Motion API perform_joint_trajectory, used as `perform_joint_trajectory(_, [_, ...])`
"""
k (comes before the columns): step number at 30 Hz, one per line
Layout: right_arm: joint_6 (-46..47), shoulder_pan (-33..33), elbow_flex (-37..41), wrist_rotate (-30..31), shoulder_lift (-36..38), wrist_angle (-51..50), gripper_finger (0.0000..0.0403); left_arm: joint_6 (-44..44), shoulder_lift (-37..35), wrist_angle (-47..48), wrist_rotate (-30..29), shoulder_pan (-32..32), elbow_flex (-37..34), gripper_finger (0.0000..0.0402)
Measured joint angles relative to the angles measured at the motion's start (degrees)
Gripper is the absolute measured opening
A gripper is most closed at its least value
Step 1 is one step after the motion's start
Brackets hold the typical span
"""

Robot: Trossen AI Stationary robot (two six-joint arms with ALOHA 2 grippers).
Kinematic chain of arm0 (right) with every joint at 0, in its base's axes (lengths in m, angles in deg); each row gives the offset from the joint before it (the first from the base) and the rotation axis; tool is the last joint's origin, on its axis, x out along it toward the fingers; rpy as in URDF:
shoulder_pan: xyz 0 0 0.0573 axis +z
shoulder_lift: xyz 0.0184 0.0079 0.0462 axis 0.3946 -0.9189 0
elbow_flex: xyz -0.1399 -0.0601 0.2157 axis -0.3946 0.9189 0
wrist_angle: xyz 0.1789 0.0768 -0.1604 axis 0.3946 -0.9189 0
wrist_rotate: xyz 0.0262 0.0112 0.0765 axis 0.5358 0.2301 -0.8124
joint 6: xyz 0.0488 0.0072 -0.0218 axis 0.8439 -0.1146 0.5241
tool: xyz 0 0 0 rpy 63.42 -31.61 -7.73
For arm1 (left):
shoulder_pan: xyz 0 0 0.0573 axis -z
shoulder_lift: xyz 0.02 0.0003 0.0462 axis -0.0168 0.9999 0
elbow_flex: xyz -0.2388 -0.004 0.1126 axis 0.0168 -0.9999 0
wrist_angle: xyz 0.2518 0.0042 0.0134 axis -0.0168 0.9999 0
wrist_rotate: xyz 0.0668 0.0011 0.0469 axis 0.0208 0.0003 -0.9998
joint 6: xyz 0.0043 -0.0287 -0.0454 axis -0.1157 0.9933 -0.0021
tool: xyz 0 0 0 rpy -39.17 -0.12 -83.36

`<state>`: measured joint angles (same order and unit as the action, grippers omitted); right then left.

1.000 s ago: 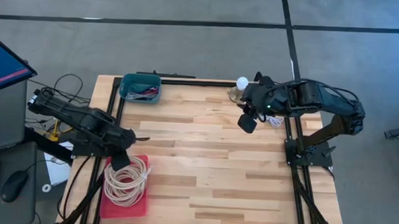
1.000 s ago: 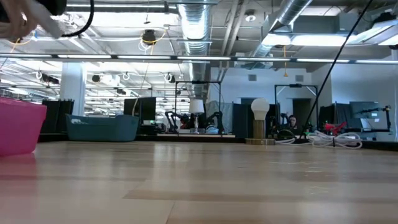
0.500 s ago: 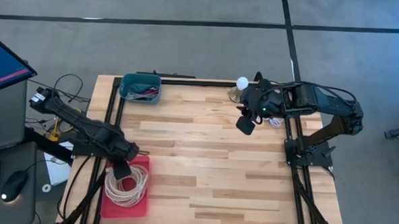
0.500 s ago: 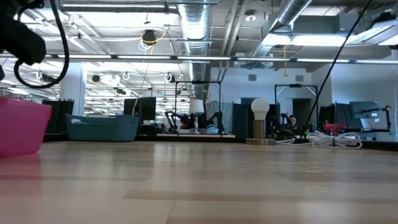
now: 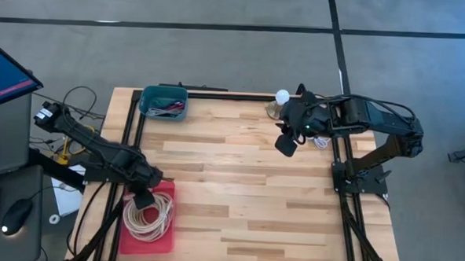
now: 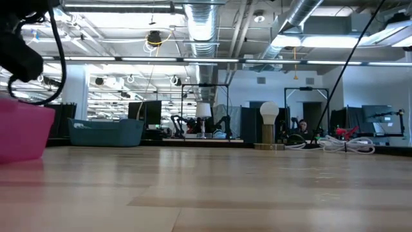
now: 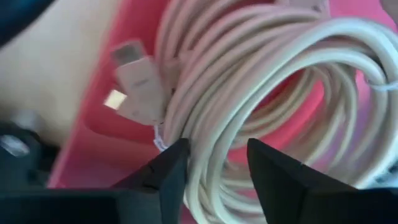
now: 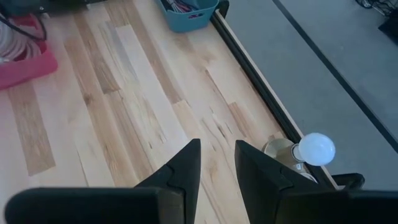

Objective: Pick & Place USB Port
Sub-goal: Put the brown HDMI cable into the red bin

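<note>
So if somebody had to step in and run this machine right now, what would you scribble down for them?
Left gripper: open, just above the coiled cream USB cable in the pink tray, near the table's left front corner. Nothing between its fingers.
Right gripper: empty, fingers a little apart, hanging over the far right of the table near the white bulb.
Blue bin: far left, holding a few small items.
Done: the cable lies in the pink tray.
Left: lower the left gripper and close it on the cable. A white cable lies by the right arm's base; possibly the next one to move.
</note>
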<state>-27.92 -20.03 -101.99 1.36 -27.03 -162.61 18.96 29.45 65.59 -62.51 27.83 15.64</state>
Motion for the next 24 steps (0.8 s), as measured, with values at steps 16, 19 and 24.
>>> perform_joint_trajectory(16, [-9.04, -2.26, -0.02, -0.27, 0.00, 7.87, 0.0091, 4.71, 0.00, -19.01, 12.27, -2.34, -0.10, 0.0120])
perform_joint_trajectory(19, [-9.58, -2.48, -0.02, -0.28, 0.00, 8.27, 0.0091, 2.62, -0.04, -19.00, 12.23, -3.32, -0.10, 0.0105])
perform_joint_trajectory(24, [-9.60, -2.63, -0.02, -0.27, 0.00, 7.79, 0.0091, -0.12, -1.04, -18.94, 12.10, -5.68, -0.10, 0.0081])
